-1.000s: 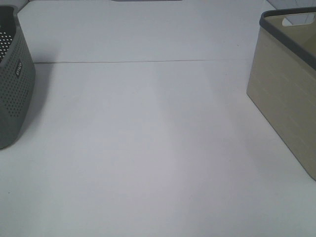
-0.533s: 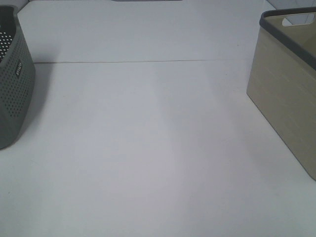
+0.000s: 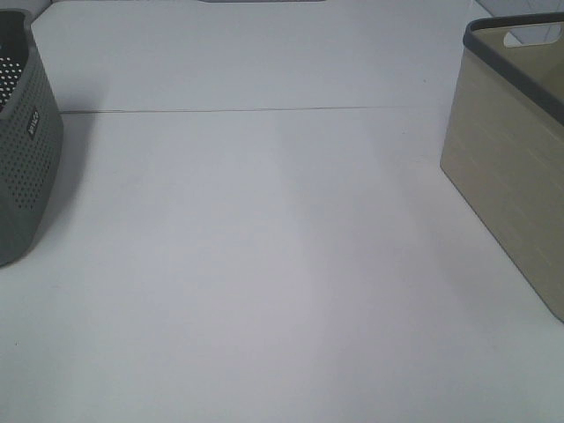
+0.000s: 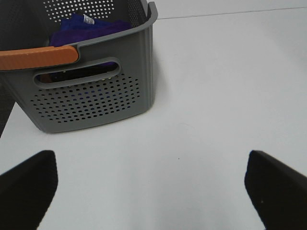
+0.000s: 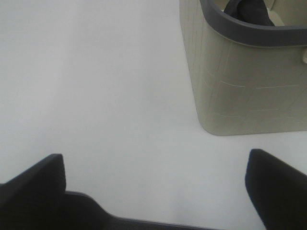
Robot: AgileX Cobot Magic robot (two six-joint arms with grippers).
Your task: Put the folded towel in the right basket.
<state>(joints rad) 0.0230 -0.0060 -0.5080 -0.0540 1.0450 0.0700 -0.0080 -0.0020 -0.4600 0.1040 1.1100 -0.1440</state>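
Baskets sit at opposite edges of my white bench [image 3: 264, 247]: a grey perforated basket [image 3: 22, 150] at the left edge, a beige basket [image 3: 507, 167] with a dark rim at the right edge. From the left wrist I see a purple towel [image 4: 88, 26] folded inside the grey one, behind its orange handle [image 4: 38, 57]. Something dark [image 5: 249, 12] lies in the beige one; I cannot tell what. My left gripper [image 4: 153, 182] and right gripper [image 5: 153, 182] both hang spread wide, empty, above bare bench.
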